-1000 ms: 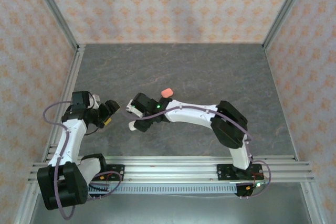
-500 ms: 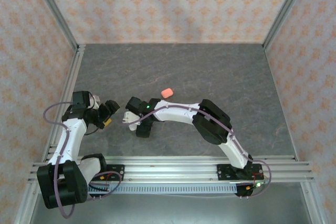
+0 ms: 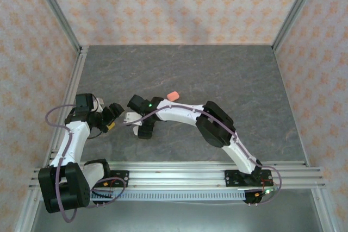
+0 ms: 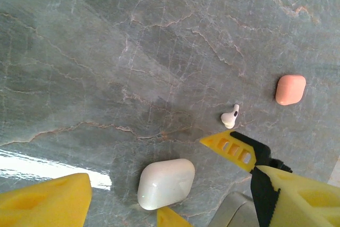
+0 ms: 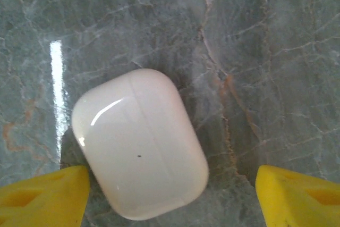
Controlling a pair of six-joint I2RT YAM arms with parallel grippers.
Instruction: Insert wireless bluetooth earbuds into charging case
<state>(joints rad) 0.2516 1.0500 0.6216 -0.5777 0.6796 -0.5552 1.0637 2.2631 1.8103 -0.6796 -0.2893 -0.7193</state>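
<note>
White case (image 5: pixel 139 144) (closed) below right tool (image 5: pixel 170 194)

The left gripper (image 3: pixel 116 114) and right gripper (image 3: pixel 136 123) face each other over the grey table (image 3: pixel 217 69), a pink case (image 3: pixel 173 95) just beyond.

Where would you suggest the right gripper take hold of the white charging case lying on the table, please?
Take the white case by its two long sides, across the narrower width, coming straight down from above. It lies flat and closed on the table, so only the sides are free, and its rounded corners would likely slip. The open right gripper straddles it.
</note>
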